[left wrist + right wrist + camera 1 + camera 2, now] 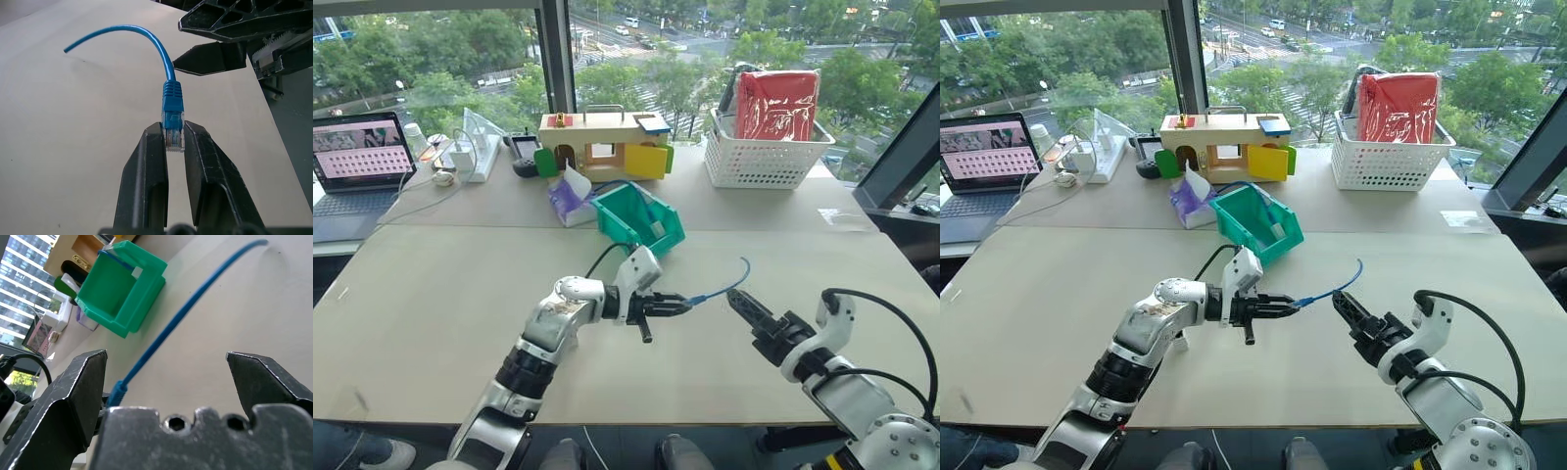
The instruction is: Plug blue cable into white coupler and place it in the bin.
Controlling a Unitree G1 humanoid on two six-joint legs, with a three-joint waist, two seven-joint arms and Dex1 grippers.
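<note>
My left gripper (683,305) is shut on the clear-blue plug (172,105) of the blue cable (729,286), held above the table and pointing right. The cord arcs up and away from the plug, and its free end hangs in the air. My right gripper (736,299) stands open just right of the plug, its fingers (83,382) spread wide to either side of the cable (195,298) without touching it. The teal-green bin (612,220) sits on the table behind both grippers. The white coupler is hidden or out of view.
A wooden toy house (602,145) and a purple tissue pack (570,196) stand behind the bin. A white lattice basket (764,162) with a red bag is at the back right. A laptop (357,157) and chargers are at the back left.
</note>
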